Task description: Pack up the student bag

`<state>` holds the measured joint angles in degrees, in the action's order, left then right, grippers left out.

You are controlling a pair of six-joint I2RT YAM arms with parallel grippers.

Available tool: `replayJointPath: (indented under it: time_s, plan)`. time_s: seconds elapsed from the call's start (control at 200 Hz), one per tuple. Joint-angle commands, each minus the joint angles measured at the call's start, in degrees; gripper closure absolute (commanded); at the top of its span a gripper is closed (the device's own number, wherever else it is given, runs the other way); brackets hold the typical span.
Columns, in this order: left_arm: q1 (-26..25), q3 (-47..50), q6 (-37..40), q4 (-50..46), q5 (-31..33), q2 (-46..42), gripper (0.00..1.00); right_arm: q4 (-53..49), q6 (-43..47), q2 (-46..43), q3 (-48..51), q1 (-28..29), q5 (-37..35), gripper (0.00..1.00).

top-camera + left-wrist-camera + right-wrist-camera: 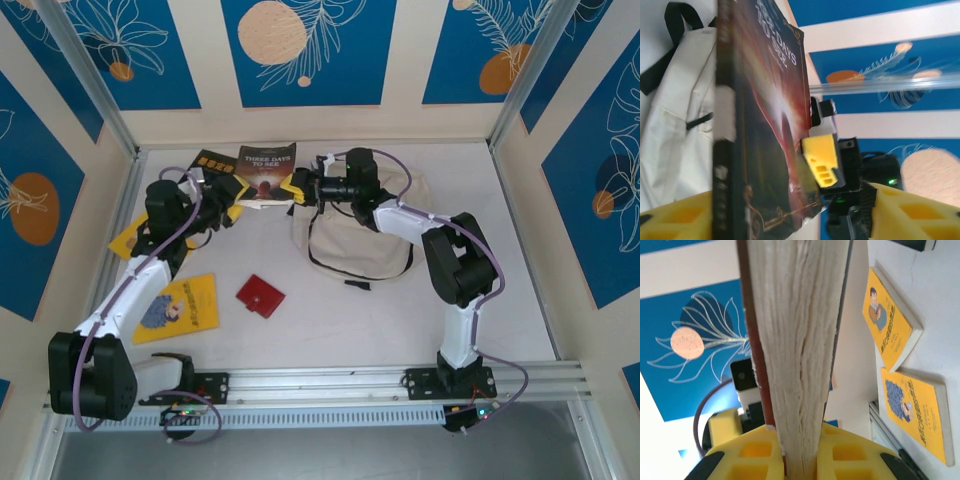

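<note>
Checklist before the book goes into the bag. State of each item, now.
1. Right hand shut on the book: ok, page edge clamped between its fingers.
2. Left hand open: ok, fingers stand wider than the book.
3. Student bag mouth open: cannot tell, the right arm covers it.
4. Red wallet clear of the bag: ok, lies apart to its left.

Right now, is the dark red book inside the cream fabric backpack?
Out. The right gripper clamps the book by its page edge beside the backpack.
</note>
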<state>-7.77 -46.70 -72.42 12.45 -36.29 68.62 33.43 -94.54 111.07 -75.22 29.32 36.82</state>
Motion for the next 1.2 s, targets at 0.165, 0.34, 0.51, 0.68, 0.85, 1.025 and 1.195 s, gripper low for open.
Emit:
replayJointPath:
  time_s: [0.165, 0.34, 0.51, 0.68, 0.85, 1.025, 1.195]
  plan:
    - [-8.71, -1.99, 2.29, -0.41, 11.45, 1.75, 0.21, 6.49, -4.82, -1.76, 1.50, 1.97, -9.51, 0.88]
    - [-10.64, -0.32, -0.62, 3.61, 17.50, 3.22, 0.23, 6.89, -5.45, -1.39, 1.99, 2.64, -10.02, 0.88]
    - [-12.25, 1.03, -4.33, 8.27, 22.94, 3.96, 0.30, 7.02, -6.25, -0.94, 2.72, 3.46, -10.81, 0.88]
    - [-13.50, 0.58, -4.07, 7.58, 27.07, 3.82, 0.30, 7.92, -7.81, -0.26, 2.69, 3.86, -11.06, 0.88]
    - [-13.72, 1.85, -4.69, 7.24, 29.82, 3.27, 0.51, 6.97, -7.27, -0.75, 3.03, 3.89, -11.33, 0.88]
    - [-13.92, 2.66, -4.49, 6.62, 31.59, 2.29, 0.85, 3.87, -1.88, -2.26, 4.11, 4.44, -11.29, 0.81]
    - [-13.85, 1.74, -0.90, 1.04, 31.60, 1.54, 1.00, -16.95, 14.75, -7.53, 5.01, 3.63, -11.57, 0.40]
